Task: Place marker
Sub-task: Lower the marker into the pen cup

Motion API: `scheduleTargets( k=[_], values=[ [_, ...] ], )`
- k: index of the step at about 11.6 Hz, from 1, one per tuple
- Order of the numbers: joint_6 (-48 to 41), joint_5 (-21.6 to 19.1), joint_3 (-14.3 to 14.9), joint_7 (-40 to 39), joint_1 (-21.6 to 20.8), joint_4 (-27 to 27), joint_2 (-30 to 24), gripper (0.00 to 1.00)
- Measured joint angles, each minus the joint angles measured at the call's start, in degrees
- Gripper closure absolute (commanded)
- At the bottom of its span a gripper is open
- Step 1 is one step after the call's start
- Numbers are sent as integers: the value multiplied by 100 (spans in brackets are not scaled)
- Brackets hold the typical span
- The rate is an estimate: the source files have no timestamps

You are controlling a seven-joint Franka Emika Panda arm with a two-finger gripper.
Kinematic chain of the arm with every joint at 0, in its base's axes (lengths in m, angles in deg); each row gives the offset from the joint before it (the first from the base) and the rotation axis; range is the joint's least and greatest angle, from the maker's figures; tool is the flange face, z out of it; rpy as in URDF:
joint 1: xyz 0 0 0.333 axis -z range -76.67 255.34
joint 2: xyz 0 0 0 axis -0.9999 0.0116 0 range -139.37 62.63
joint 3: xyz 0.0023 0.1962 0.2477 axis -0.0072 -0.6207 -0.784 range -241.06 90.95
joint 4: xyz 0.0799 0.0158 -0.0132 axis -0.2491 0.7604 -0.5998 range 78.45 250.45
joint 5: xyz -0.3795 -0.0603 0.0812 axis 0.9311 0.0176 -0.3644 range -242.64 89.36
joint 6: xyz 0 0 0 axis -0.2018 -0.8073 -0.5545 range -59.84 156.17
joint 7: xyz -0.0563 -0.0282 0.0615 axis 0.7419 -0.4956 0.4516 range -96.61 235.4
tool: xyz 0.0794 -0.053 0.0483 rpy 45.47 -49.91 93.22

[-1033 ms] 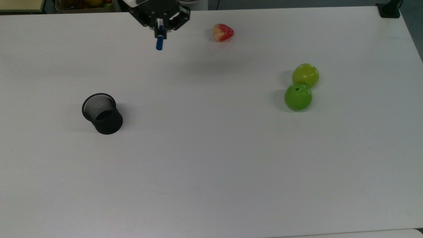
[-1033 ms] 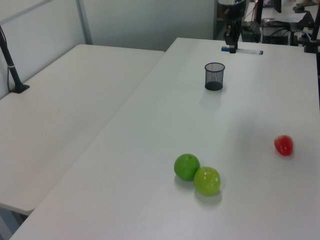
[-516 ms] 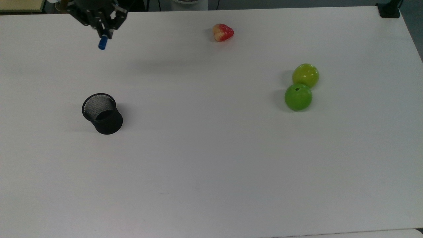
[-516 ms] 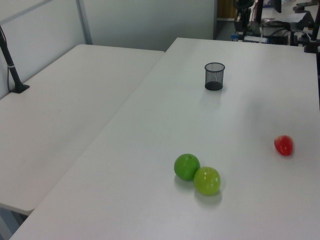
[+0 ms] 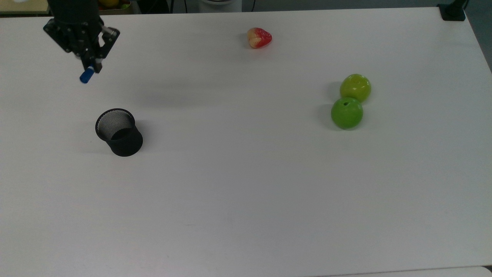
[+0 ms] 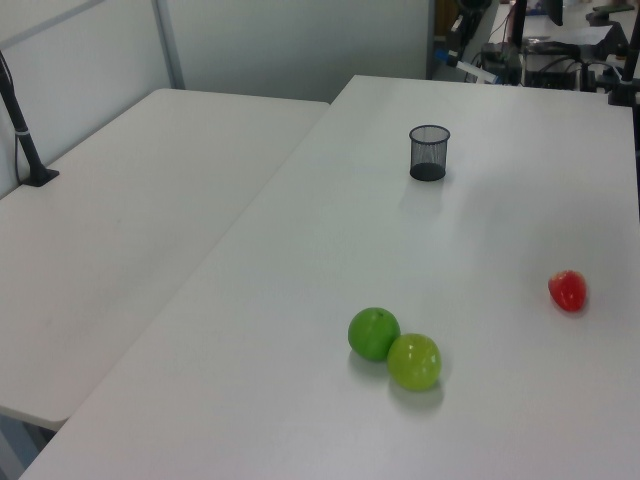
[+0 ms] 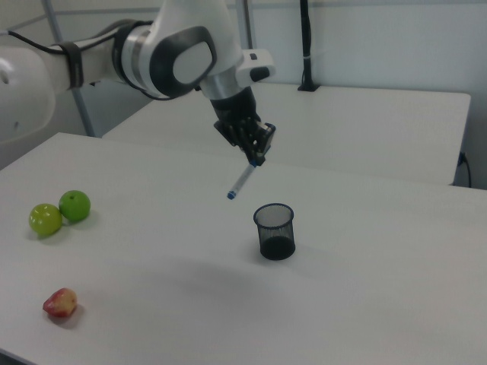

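Observation:
The marker [image 7: 243, 178], slim and white with blue ends, hangs tilted in the air with my gripper [image 7: 256, 152] shut on its upper end. In the top view the gripper [image 5: 90, 65] sits near the table's far left corner, and the marker's blue cap [image 5: 87, 75] pokes out below it. A black mesh cup [image 5: 119, 132] stands upright on the table, nearer the camera than the marker and slightly to the top view's right. In the right view the marker's lower tip hovers above and left of the cup [image 7: 275, 230].
Two green apples [image 5: 355, 87] [image 5: 346, 112] touch each other at the top view's right. A red and yellow fruit [image 5: 259, 37] lies near the far edge. A second white table [image 6: 130, 220] adjoins at the left view's left.
My gripper has carried the marker from the far middle of the table to the top view's left. In the last half second it also moved nearer the cup.

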Motion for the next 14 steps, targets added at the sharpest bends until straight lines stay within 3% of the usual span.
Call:
scheduleTargets(
  k=[5, 9, 14],
  values=[
    [1875, -3, 10, 0, 63, 288, 588, 87],
    [3701, -7, 10, 24, 61, 981, 801, 87],
    [4289, -9, 1, 187, 23, 1319, 874, 86]
  ],
)
